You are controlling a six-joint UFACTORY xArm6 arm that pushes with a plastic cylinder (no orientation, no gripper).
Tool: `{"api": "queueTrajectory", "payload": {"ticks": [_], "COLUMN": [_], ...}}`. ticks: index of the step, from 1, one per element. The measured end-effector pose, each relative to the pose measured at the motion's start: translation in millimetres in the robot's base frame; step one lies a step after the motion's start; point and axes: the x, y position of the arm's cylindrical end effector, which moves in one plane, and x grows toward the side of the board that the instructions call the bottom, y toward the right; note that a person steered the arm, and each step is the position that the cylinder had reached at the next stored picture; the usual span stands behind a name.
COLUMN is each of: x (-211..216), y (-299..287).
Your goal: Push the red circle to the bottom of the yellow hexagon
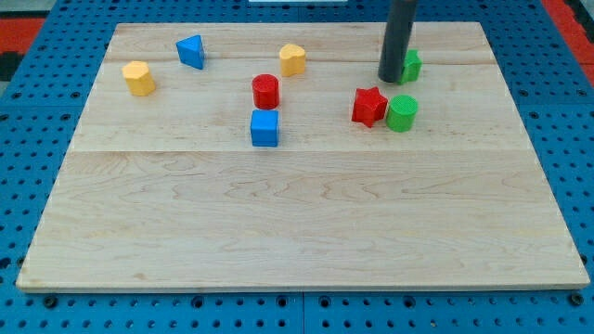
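The red circle (pixel 265 91) stands on the wooden board (pixel 297 213), left of centre in the upper part. The yellow hexagon (pixel 139 78) is further toward the view's left, slightly higher. My tip (pixel 390 79) is at the view's upper right, well to the right of the red circle, touching or just beside a green block (pixel 409 66) that it partly hides. It touches neither the red circle nor the yellow hexagon.
A blue cube (pixel 264 128) sits just below the red circle. A blue triangle (pixel 191 51) and a yellow heart-like block (pixel 292 58) are near the top. A red star (pixel 368 106) and a green cylinder (pixel 402 113) lie below my tip.
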Motion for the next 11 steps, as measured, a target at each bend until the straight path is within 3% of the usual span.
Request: {"api": "queueTrajectory", "payload": {"ticks": [1,3,8,11], "x": [0.1,-2.0,-10.6,19.6], "y": [4.2,-76.0,-76.0,-67.3]}}
